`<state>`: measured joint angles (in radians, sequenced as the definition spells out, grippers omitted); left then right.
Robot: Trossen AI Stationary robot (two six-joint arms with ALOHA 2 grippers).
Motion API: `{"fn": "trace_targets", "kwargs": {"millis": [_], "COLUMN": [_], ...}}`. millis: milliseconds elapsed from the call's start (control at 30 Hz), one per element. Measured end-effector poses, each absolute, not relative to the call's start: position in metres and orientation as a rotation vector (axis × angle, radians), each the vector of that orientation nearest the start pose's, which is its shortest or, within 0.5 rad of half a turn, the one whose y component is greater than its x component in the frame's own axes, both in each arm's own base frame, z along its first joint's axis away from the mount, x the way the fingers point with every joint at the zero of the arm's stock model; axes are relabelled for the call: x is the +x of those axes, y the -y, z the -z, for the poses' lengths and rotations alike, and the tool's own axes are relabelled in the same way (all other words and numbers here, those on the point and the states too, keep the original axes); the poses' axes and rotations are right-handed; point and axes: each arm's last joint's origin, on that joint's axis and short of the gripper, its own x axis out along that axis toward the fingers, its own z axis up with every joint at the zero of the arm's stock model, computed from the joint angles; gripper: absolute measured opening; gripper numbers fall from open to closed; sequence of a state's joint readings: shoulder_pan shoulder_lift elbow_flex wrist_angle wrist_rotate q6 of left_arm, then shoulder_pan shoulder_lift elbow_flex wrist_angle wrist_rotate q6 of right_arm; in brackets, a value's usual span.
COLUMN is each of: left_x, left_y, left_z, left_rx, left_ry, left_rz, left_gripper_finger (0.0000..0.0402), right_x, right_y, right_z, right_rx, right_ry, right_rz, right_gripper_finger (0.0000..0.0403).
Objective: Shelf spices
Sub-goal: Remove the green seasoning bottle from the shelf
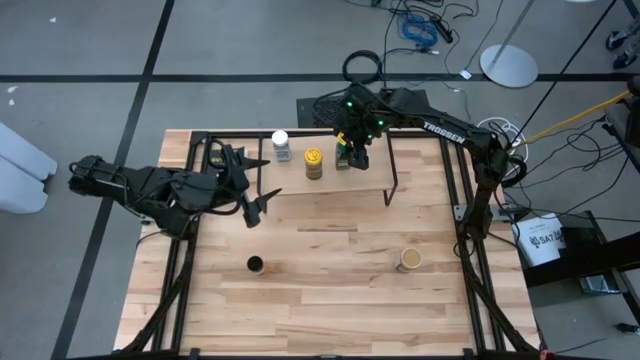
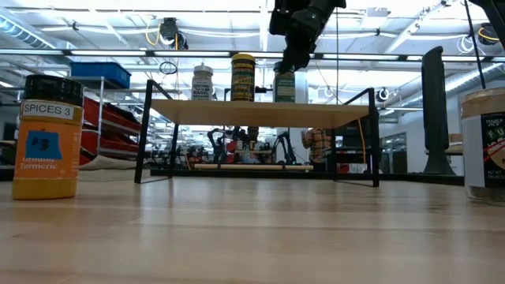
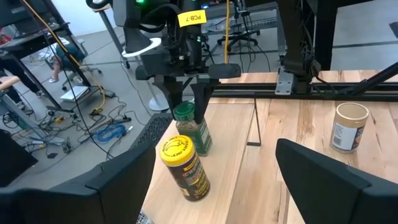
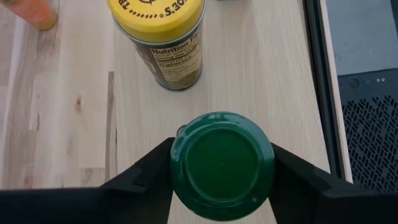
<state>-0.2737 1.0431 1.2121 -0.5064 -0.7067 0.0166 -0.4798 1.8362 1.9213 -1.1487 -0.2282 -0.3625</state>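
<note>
The shelf [image 1: 330, 185], a pale smooth plank on thin black rod legs, is standing at upper centre of the high view on the butcher-block desk [image 1: 330, 290]. Three cylindrical jars are lining its far edge: white-lidded jar [image 1: 281, 145], yellow-lidded jar [image 1: 313, 163] and green-lidded jar [image 1: 344, 158]. The right tool [image 4: 221, 165] is clamping the green-lidded jar, one finger on each side of its glossy round lid. The left tool [image 1: 262, 203], fingers apart, is hovering at centre left. The dark-lidded orange jar [image 1: 255, 264] and tan-lidded jar [image 1: 409, 259] are standing on the desk lower down.
</note>
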Motion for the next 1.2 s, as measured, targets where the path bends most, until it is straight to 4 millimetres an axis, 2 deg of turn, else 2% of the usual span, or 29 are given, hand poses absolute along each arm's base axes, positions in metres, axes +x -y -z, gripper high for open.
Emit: {"fn": "trace_targets", "kwargs": {"millis": [133,300,467,733,933,1033,1200], "left_x": [0.201,0.201,0.201,0.201,0.201,0.201,0.204], "left_y": [0.037,0.037,0.037,0.037,0.037,0.037,0.039], "left_z": [-0.402,-0.402,-0.402,-0.402,-0.402,-0.402,-0.404], "left_rx": [0.176,0.177,0.178,0.178,0.174,0.163,0.018], "left_ry": [-0.304,-0.305,-0.306,-0.307,-0.306,-0.301,-0.255], "left_rz": [-0.426,-0.426,-0.426,-0.426,-0.426,-0.428,-0.386], "left_gripper_finger": [0.0343,0.0343,0.0343,0.0343,0.0343,0.0343,0.0343], "right_x": [0.336,0.336,0.328,0.31,0.301,0.298,0.299], "right_y": [0.164,0.154,0.138,0.102,0.068,0.052,0.033], "right_z": [-0.355,-0.358,-0.37,-0.401,-0.419,-0.424,-0.426], "right_rx": [0.046,0.06,0.074,0.091,0.092,0.088,0.065], "right_ry": [-1.025,-1.029,-1.03,-0.953,-0.901,-0.89,-0.892], "right_rz": [0.039,0.028,0.016,0.004,-0.046,-0.083,-0.062], "right_gripper_finger": [0.0202,0.0197,0.0198,0.0198,0.0199,0.0199,0.02]}}
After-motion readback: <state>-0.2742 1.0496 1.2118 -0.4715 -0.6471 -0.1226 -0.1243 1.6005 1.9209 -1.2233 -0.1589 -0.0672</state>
